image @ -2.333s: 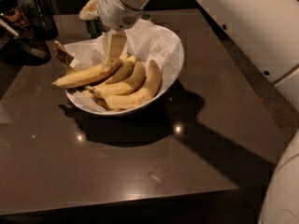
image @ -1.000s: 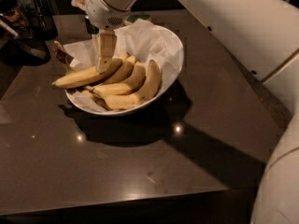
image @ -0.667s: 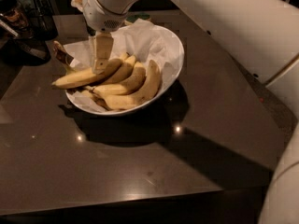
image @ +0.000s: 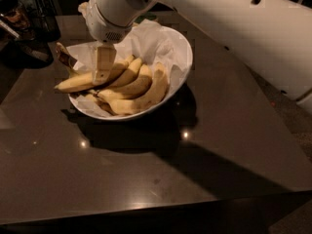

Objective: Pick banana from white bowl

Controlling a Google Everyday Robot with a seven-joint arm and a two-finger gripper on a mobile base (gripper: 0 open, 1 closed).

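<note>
The white bowl (image: 181,77) stands at the back of the dark table, lined with crumpled white paper (image: 153,43). Several yellow bananas (image: 131,89) lie in it. The leftmost banana (image: 73,83) sticks out over the bowl's left rim. My gripper (image: 103,71) hangs from the white arm over the left side of the bowl. Its tip is down at the leftmost banana, touching it or just above it. The arm's wrist hides the back left of the bowl.
Dark objects (image: 29,21) stand at the table's back left corner. The glossy dark table (image: 146,179) ends at a front edge near the bottom and a right edge running diagonally. A brown stem-like end (image: 63,55) pokes out by the bowl's left rim.
My gripper has moved left across the bowl, from the right end of the leftmost banana to further left along it, and come down a little. The bananas and the bowl have not moved.
</note>
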